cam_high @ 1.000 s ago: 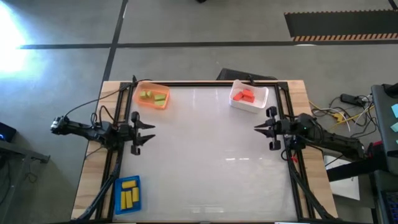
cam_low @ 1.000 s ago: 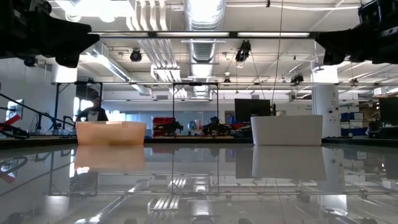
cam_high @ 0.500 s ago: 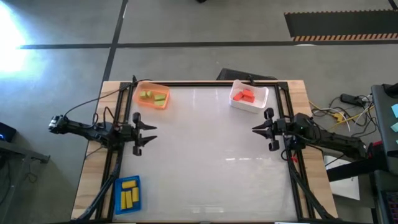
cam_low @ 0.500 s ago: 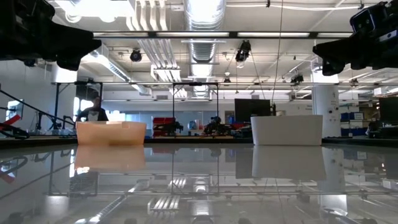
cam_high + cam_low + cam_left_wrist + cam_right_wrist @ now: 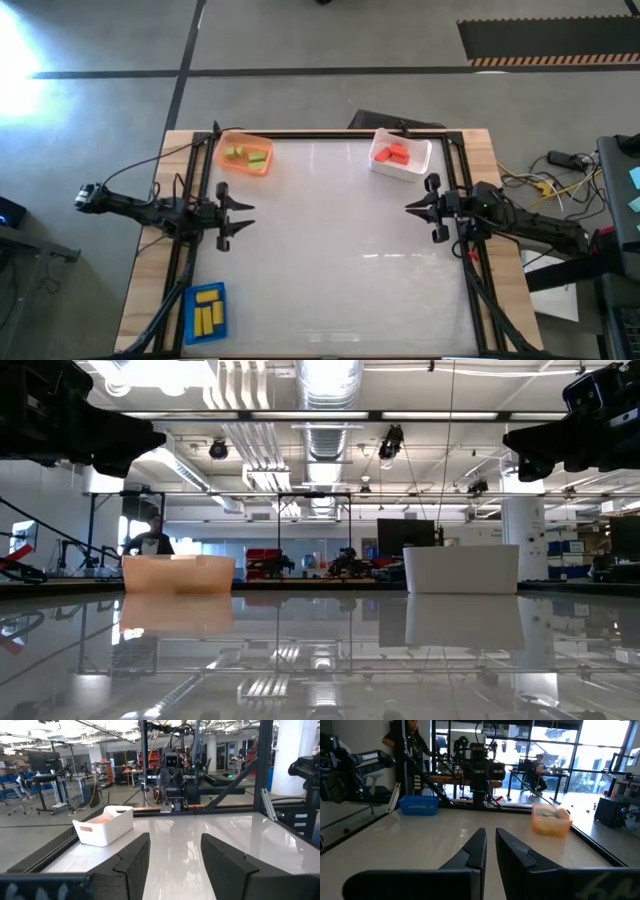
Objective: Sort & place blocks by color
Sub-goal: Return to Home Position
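The blocks lie sorted in three trays. Light green blocks (image 5: pixel 247 155) are in the orange tray (image 5: pixel 226 163) at the far left. Red blocks (image 5: pixel 393 154) are in the white tray (image 5: pixel 421 161) at the far right. Yellow blocks (image 5: pixel 208 311) are in the blue tray (image 5: pixel 190 318) at the near left corner. My left gripper (image 5: pixel 246 214) hangs level over the table's left side, open with nothing between its fingers (image 5: pixel 131 862). My right gripper (image 5: pixel 408 207) hangs level over the right side, shut and holding nothing; its fingers (image 5: pixel 475 851) point across the table.
A black frame (image 5: pixel 470 275) runs round the white tabletop (image 5: pixel 330 250), whose middle is bare. Cables and equipment (image 5: pixel 560 170) lie beyond the right edge. In the low view both arms (image 5: pixel 80 430) (image 5: pixel 575 430) hang well above the table surface.
My right gripper has rolled a little about its own pointing line while staying over the same spot. My left gripper has sunk slightly and stayed over the same spot. No block or tray has moved.
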Controlling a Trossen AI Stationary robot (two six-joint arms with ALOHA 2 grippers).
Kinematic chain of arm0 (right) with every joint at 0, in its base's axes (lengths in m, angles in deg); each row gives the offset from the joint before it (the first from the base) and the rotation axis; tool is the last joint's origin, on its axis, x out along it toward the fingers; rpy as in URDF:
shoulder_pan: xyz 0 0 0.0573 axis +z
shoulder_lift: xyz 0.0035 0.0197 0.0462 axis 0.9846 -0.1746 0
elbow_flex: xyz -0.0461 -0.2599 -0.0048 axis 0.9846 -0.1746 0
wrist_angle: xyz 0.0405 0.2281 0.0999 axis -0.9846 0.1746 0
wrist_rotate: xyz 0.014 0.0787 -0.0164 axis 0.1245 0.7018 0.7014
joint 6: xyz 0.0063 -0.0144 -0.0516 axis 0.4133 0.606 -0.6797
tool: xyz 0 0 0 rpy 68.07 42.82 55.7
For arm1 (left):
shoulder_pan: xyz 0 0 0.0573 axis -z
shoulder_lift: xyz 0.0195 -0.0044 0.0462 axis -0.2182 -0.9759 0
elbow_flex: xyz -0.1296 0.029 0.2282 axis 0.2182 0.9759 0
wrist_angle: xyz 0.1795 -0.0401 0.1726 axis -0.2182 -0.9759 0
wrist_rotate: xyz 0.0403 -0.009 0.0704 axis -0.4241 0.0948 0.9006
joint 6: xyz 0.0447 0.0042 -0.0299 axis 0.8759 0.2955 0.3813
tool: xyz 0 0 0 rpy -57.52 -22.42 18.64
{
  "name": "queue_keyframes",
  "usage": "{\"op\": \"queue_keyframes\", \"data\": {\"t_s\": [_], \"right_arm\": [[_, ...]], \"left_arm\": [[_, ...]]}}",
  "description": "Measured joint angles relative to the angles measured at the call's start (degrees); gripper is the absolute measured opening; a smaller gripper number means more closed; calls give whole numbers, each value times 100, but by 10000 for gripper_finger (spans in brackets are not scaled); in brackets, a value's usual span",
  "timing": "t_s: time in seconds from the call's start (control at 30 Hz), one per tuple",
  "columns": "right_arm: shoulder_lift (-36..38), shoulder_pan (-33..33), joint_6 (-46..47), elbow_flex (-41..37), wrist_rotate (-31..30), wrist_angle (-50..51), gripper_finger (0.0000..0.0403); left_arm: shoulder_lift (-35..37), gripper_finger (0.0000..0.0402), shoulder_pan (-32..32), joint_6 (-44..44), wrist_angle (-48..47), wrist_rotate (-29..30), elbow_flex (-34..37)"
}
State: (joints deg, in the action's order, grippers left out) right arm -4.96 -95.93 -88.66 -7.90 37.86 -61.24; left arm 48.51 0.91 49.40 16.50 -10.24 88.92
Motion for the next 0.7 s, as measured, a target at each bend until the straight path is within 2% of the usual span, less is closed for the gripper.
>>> {"op": "queue_keyframes", "data": {"t_s": [0.7], "right_arm": [[0,0,0,-4,-2,-1,31]], "left_arm": [[-370,162,0,0,3,1,4]]}}
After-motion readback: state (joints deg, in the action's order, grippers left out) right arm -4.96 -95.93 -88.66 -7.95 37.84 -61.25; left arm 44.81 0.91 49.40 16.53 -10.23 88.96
